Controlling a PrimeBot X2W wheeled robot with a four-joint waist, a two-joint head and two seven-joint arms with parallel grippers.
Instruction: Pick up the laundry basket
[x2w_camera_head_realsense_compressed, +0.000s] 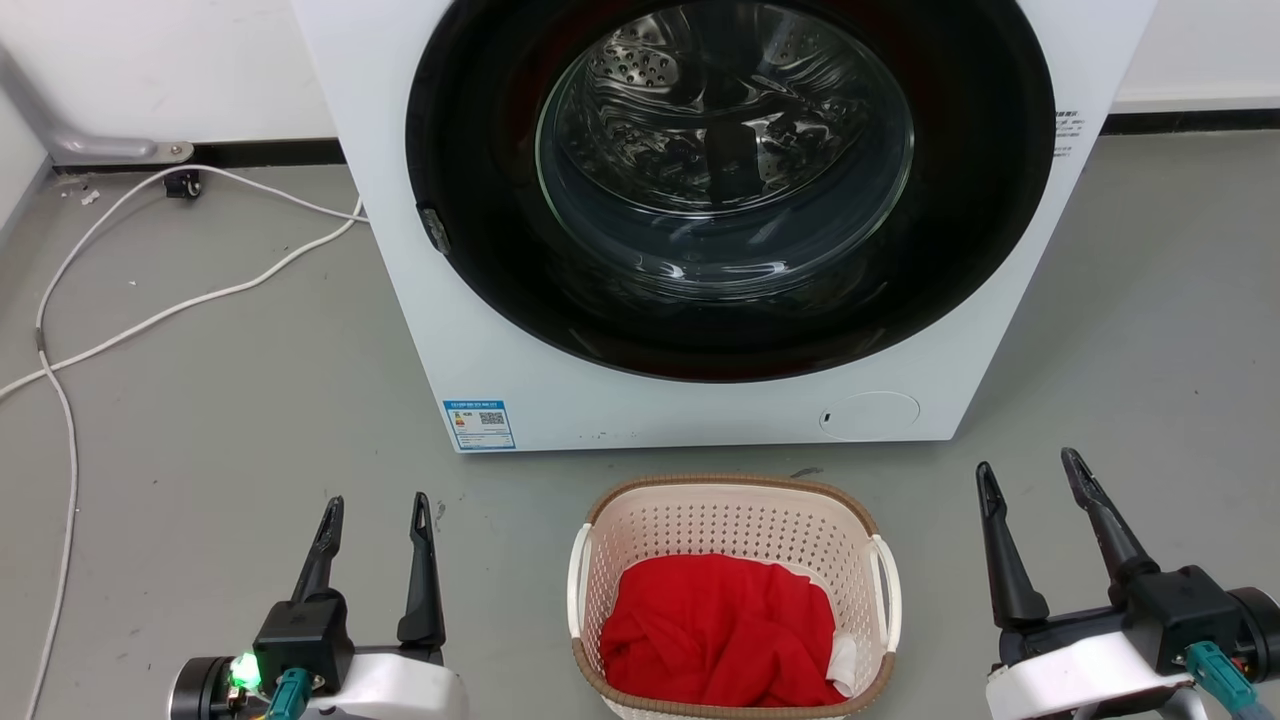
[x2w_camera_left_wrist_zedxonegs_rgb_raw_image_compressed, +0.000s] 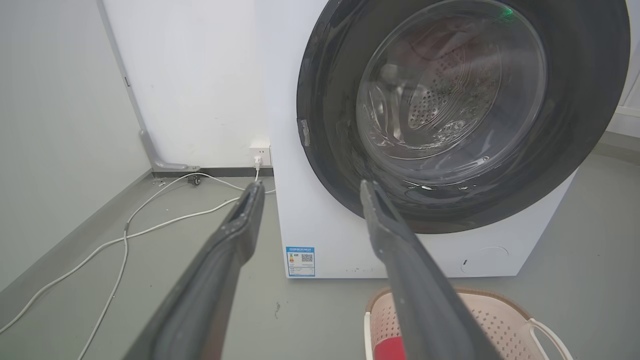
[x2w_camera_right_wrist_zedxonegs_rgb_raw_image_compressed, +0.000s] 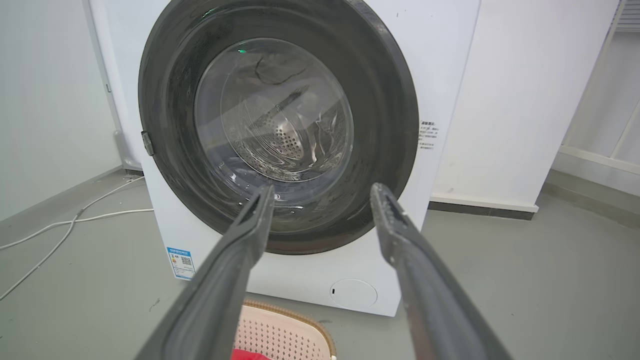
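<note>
floor (x2w_camera_head_realsense_compressed: 200, 400) | washer (x2w_camera_head_realsense_compressed: 700, 410), blue qr label (x2w_camera_head_realsense_compressed: 479, 424) | laundry basket (x2w_camera_head_realsense_compressed: 740, 525) | left gripper (x2w_camera_head_realsense_compressed: 378, 500), right gripper (x2w_camera_head_realsense_compressed: 1028, 462) spread, empty

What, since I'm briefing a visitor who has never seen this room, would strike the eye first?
The white washing machine looms at the top middle of the head view, its big dark-rimmed glass door showing a shiny drum. On the grey floor just before it sits the laundry basket holding a bright red cloth. The left gripper and right gripper flank it, both open, touching nothing.
</note>
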